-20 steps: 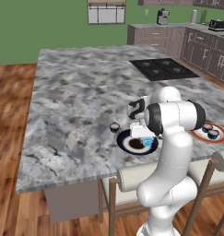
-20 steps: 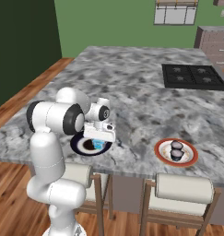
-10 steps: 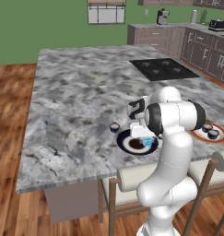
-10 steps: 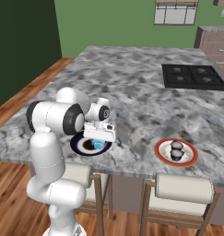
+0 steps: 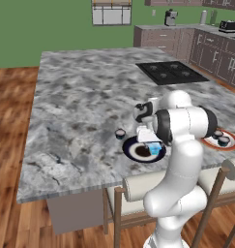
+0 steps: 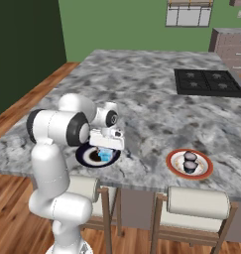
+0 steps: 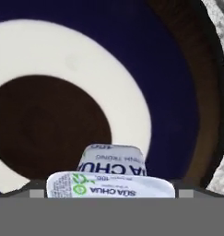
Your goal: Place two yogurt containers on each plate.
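**Blue tub on navy plate; last cup waiting at frame centre-left**

Gripper (image 5: 149, 140) is hovering low over the navy plate (image 5: 132, 151), centre of the left base view. The blue tub (image 5: 154, 148) is sitting on the plate's right half, directly under the hand; in the hand view it is lying at bottom centre, label up. Fingertips show on either side of the tub with gaps between, so the jaws are spread, not pinching.

One dark cup (image 5: 120, 133) is standing on the counter just upper-left of the navy plate, near the gripper. My judgement: it is the next pick, lying up and left of the hand.

Two cups (image 6: 190, 162) are resting on the red-rimmed plate (image 6: 204, 173). The arm is folding forward, wrist pointing down.
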